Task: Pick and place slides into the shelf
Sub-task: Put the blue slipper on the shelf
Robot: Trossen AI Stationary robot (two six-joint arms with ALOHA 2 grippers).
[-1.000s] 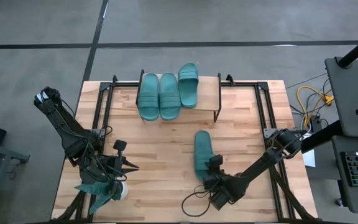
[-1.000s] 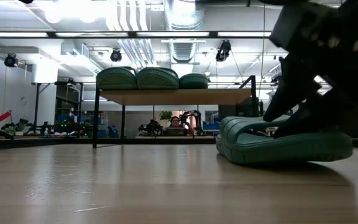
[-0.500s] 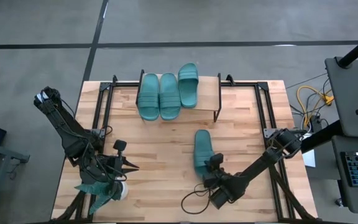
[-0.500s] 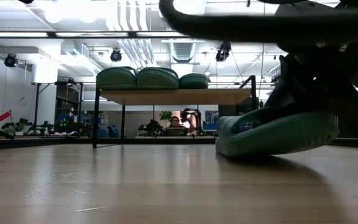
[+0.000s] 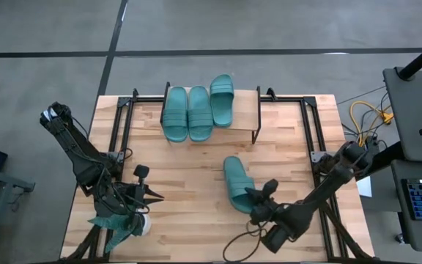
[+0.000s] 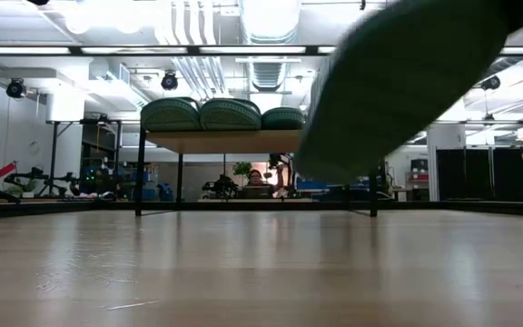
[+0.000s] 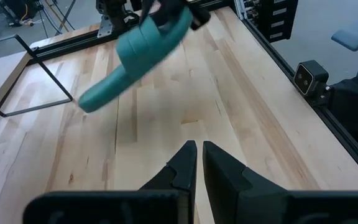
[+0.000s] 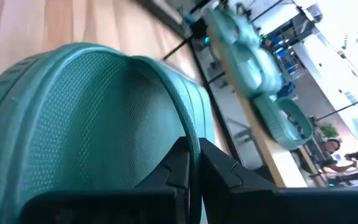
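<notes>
Three teal slides (image 5: 198, 110) lie side by side on the shelf's (image 5: 246, 110) wood top at the table's far middle. A further slide (image 5: 234, 183) hangs tilted above the table's middle right, with my right gripper (image 5: 258, 199) shut on its near end. The low view shows this slide (image 6: 398, 82) as a blur clear of the tabletop. At the table's near left, my left gripper (image 5: 157, 195) is shut on nothing. My right gripper pinches a thin curved edge (image 8: 188, 127) of the slide between its two fingers, at the slide's near end; strap or side wall, I cannot tell. The fingers come slanting from the table's near right. The slide (image 7: 138, 53) is lifted clear, its far end hanging lower.
A teal leafy plant in a white pot (image 5: 123, 221) stands by the left arm at the near left. Black frames (image 5: 123, 125) run along the table's left and right sides. A cable loops near the front edge (image 5: 237, 246). Bare wood lies between the slide and the shelf.
My right gripper has shut on the slide's near end and risen. The slide's near end came up first, then the whole slide left the table. It now hangs tilted and has turned slightly, its far end toward the table's left.
</notes>
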